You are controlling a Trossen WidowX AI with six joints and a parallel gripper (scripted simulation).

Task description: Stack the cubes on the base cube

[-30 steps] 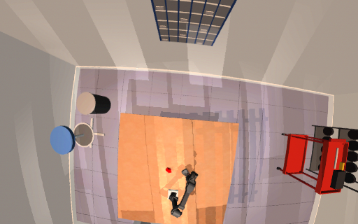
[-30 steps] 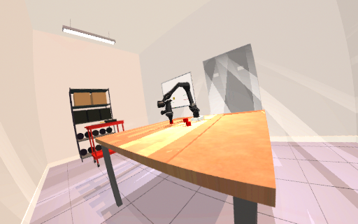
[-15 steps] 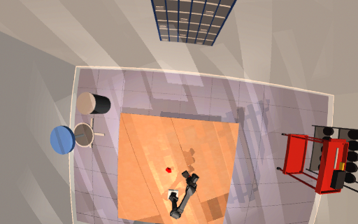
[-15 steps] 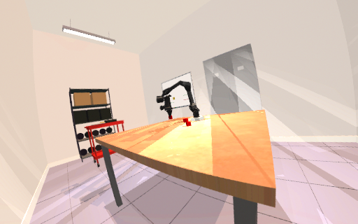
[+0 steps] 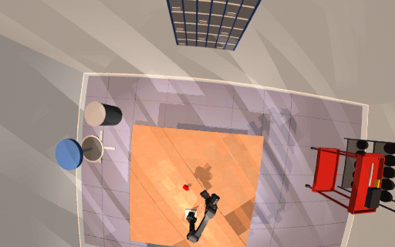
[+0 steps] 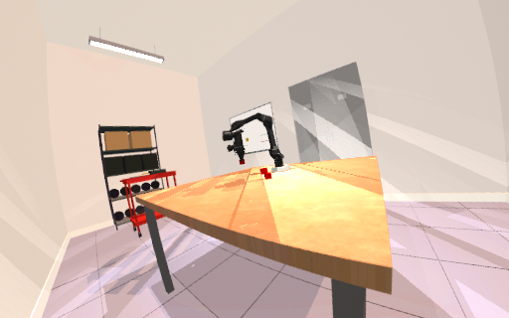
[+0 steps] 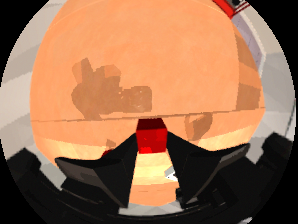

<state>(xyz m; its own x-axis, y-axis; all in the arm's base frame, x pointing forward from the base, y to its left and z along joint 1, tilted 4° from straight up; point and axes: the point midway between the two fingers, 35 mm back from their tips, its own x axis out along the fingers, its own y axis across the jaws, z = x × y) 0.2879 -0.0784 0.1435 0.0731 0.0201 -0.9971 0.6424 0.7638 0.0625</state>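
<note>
My gripper is shut on a red cube, held up in the air above the table. The held cube looks about level in the wrist view. In the exterior view, the base cube sits on the table, right of the gripper and lower. Another red cube shows up and to its left, and seems to rest on one of its top corners. These two show as one small red patch in the top view. In the wrist view they are mostly hidden behind the left finger. The fingertips are hidden in the top view.
The arm's white base plate is on the table near the cubes. Arm shadows fall on the table top. A red cart and shelving stand beyond the table, with a blue stool and a bin on the opposite side.
</note>
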